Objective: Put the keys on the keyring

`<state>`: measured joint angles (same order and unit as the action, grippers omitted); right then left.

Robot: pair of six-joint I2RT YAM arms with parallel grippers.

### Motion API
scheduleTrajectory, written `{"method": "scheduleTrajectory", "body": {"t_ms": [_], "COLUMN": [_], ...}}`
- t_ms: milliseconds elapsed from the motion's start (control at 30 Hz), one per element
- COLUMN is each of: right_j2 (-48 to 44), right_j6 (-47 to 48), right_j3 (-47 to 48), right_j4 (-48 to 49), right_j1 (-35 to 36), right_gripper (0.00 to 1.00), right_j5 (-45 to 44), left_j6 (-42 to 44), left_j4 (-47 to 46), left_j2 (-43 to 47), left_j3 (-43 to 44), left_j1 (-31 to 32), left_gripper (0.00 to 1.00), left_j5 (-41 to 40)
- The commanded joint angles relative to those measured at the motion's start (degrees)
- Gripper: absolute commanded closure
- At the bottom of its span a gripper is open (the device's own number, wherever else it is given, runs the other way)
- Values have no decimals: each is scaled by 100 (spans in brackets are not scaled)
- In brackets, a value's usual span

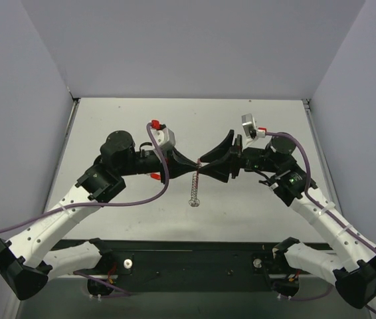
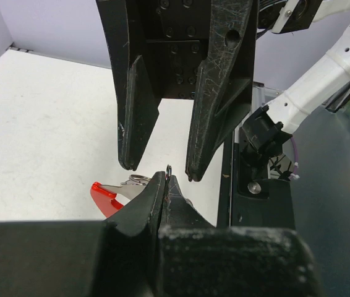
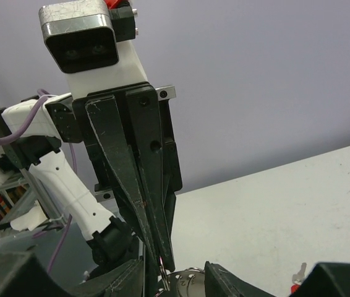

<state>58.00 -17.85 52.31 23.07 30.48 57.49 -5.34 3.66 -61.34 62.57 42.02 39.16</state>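
Over on the left, the left gripper (image 1: pixel 189 161) is out over the middle of the counter (image 1: pixel 128 119), its fingers (image 2: pixel 153 198) pressed together on a thin sliver of wire. By the look of it that wire belongs to the keyring (image 1: pixel 199 163), the small red flash right at the fingertips. From the left wrist view a red tab sits just beside those fingertips with a silver loop (image 2: pixel 138 180) next to it.

Centre stage, a coiled spring trails from that red spot toward the arm bases in one thin silver string. Whether it hangs free or lies on the counter, the overhead view does not say.

On the right, the right gripper (image 1: pixel 216 161) faces its partner almost tip to tip. Its fingers (image 2: pixel 132 142) are apart with nothing between them, straddling the pinch point without touching it.

As for progress, I'd call it mid-job. The keyring is held up and presented, and the coiled spring is strung out away from it. How many keys are actually threaded on is too fine to make out, so the feeding-on looks like the work left.

Writing or brands — nothing readable anywhere.
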Motion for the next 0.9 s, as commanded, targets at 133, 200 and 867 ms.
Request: {"method": "scheduleTrajectory", "body": {"t_ms": [133,200,867], "right_j2": [-490,-719,-1089], "right_j6": [307,404,967], "right_j3": [51,-71,-441], "right_j4": [435,391,57], "right_j1": [-16,-77,-640], "right_gripper": [40,36,12], "right_j5": [-256,-458,-854], "left_j6": [708,824,3364], "left_j4": [-173,-287,-1860], "left_j2": [561,658,1019], "left_j3": [-86,-279,-1686], "left_j1": [333,517,2891], "left_gripper": [100,100,100], "left_j5": [-979,-1331,-4285]}}
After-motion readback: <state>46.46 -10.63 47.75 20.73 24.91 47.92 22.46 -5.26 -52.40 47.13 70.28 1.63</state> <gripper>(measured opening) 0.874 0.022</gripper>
